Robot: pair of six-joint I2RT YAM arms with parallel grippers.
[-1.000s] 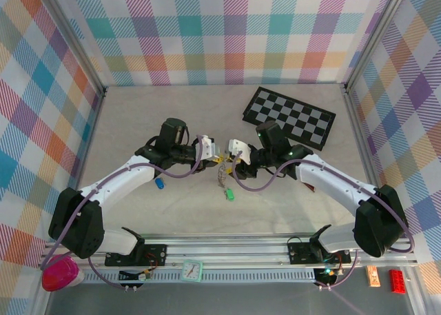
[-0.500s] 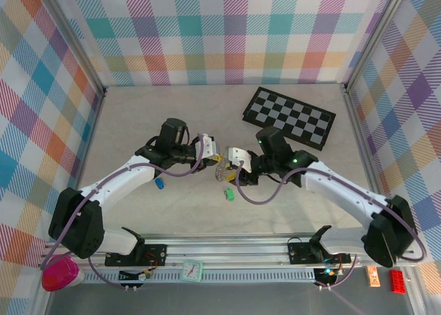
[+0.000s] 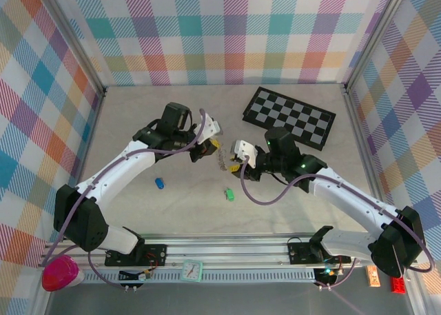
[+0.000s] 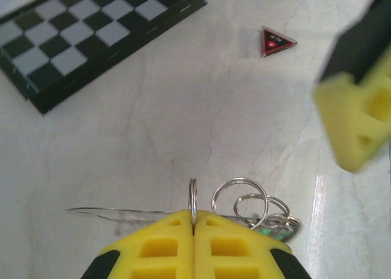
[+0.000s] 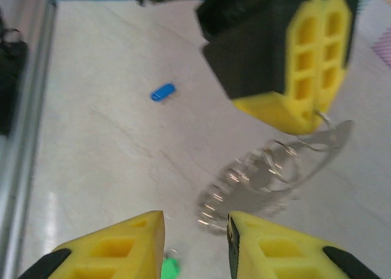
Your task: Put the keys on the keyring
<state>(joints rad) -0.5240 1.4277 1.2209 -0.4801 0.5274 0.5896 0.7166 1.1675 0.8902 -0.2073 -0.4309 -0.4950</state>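
The desk [image 3: 172,215] is pale and marbled, walled in checked cloth. A checkerboard [image 3: 289,117] lies flat at its far right. The left arm [image 3: 114,177] and right arm [image 3: 348,194] reach inward and meet near the middle of the desk.

The left jaws are pressed together, pinching one thin wire ring of the keyring [image 3: 222,162] at their seam. The rest of it hangs below them: a toothed silvery strip [image 5: 263,184] and a cluster of small rings [image 4: 241,199]. I cannot tell whether it touches the desk.

The right jaws stand partly apart with nothing between them, just beside the keyring and facing the left jaws.

A small red triangle [image 4: 278,42] lies on the desk near the checkerboard. The green key [image 3: 229,194] lies on the desk near the keyring, on the side towards the arm bases. The blue key [image 3: 160,183] lies well apart to its left, under the left arm.
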